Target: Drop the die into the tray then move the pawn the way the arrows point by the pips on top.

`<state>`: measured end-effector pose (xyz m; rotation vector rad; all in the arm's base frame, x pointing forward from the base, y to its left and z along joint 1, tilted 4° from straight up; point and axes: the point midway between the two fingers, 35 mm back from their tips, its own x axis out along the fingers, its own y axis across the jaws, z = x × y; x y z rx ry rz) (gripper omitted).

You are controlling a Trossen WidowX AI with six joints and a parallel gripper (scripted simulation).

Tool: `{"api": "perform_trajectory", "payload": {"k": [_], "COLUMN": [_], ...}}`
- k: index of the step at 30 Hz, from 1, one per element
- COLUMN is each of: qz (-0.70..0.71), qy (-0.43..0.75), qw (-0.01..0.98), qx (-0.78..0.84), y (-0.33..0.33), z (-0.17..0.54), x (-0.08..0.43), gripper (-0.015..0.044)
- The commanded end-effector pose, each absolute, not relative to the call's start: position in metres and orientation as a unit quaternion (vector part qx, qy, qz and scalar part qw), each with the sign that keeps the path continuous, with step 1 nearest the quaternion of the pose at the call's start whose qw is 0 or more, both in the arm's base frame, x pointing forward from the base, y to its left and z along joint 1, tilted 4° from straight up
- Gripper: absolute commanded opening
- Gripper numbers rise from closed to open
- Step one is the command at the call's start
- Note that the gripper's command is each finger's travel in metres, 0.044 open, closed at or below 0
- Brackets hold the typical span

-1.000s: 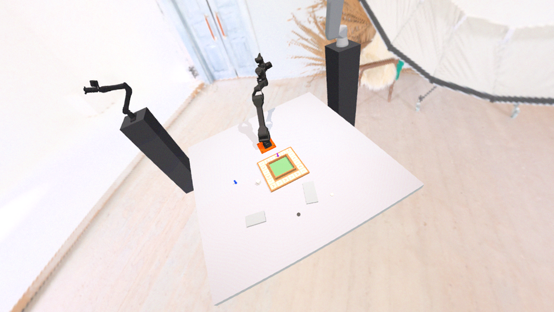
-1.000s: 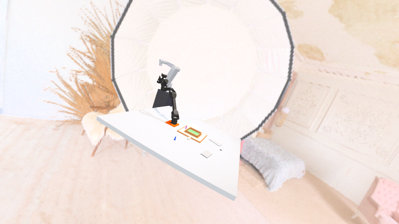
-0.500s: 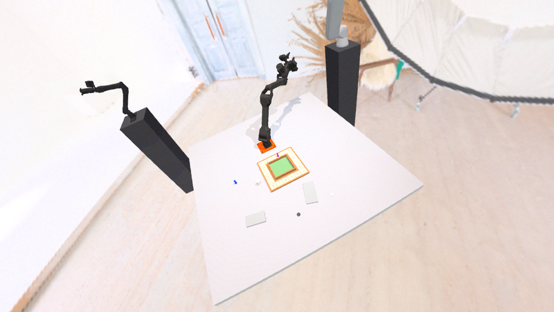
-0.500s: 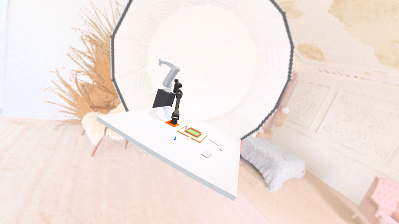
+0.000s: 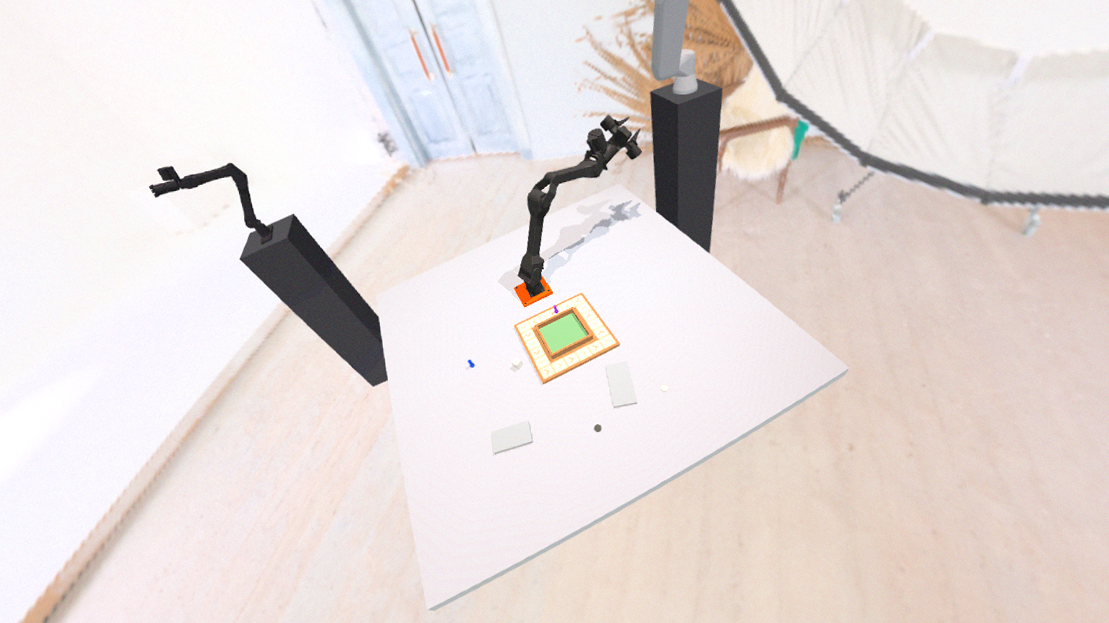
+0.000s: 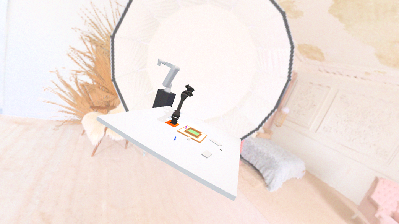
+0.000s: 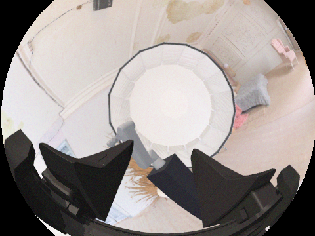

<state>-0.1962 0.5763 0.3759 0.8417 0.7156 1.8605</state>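
My gripper (image 5: pixel 633 126) (image 6: pixel 190 90) (image 7: pixel 163 149) is open and empty, raised high beyond the arm's base and away from the board. A small white die (image 5: pixel 516 364) (image 6: pixel 189 138) lies on the table just outside the board (image 5: pixel 529 345) (image 6: pixel 202 137); its pips are too small to read. The green-floored dice tray (image 5: pixel 562 332) (image 6: pixel 193 132) in the middle of the board looks empty. A purple pawn (image 5: pixel 555 309) (image 6: pixel 186 127) stands on the board's ring of squares, on the side nearest my base. The wrist view shows neither table nor board.
A blue pawn (image 5: pixel 471 363) (image 6: pixel 174 138) is on the table beyond the die. Two pale flat slabs (image 5: pixel 620 384) (image 5: pixel 511 437), a dark disc (image 5: pixel 598 428) and a small white piece (image 5: pixel 664 387) lie there too. A grey arm (image 5: pixel 673 25) (image 6: pixel 171 76) stands on a dark pillar behind the table.
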Motion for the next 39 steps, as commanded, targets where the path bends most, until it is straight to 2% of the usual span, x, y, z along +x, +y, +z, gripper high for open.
{"api": "perform_trajectory", "payload": {"k": [1,10,20,29,39], "qz": [0.739,0.654,0.540,0.423,0.297], "qy": [0.260,0.212,0.192,0.211,0.272], "qw": [0.541,0.688,0.813,0.881,0.908], "qx": [0.308,0.232,0.105,0.005,-0.115], "y": [0.594,0.601,0.555,0.460,0.318], "z": [0.362,0.333,0.289,0.258,0.216], "x": [-0.132,0.032,0.202,0.333,0.433], "gripper": [0.0275,0.0275,0.0275,0.0275,0.0275]}}
